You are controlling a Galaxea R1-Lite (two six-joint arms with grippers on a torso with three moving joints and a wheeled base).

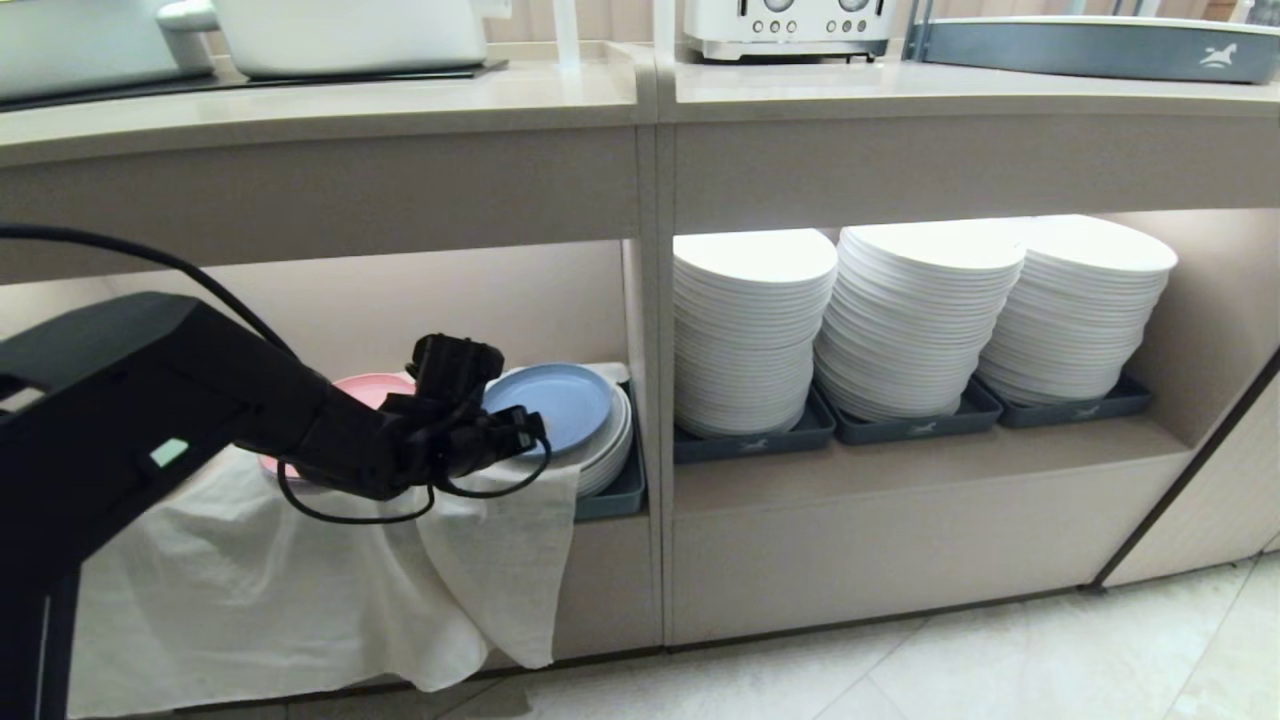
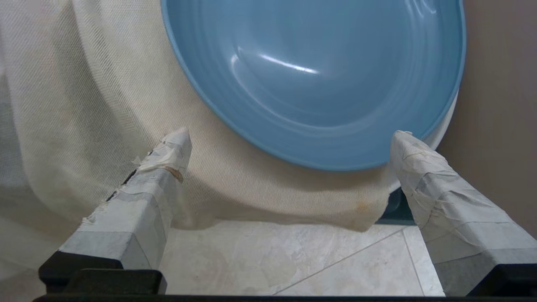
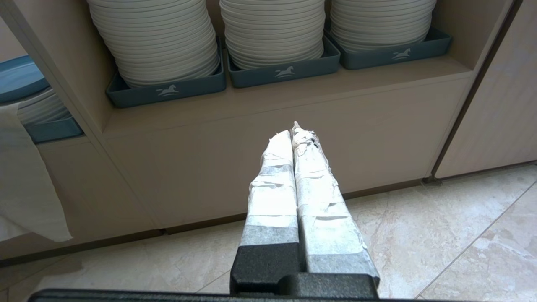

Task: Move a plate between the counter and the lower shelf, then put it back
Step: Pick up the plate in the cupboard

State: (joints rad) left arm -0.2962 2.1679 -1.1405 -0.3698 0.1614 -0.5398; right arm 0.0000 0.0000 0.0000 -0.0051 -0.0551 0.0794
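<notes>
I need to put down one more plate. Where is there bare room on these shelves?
Bare room: the ledge in front of the three grey trays, and the counter before the toaster. Crowded: the lower shelf, filled by cloth, pink plate, blue plate and left hand.

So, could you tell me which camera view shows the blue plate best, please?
The left wrist view: the plate fills the frame just ahead of the open left gripper, though its far edge is cropped. The head view shows the whole plate on the white stack, smaller. The right wrist view catches only a sliver.
</notes>
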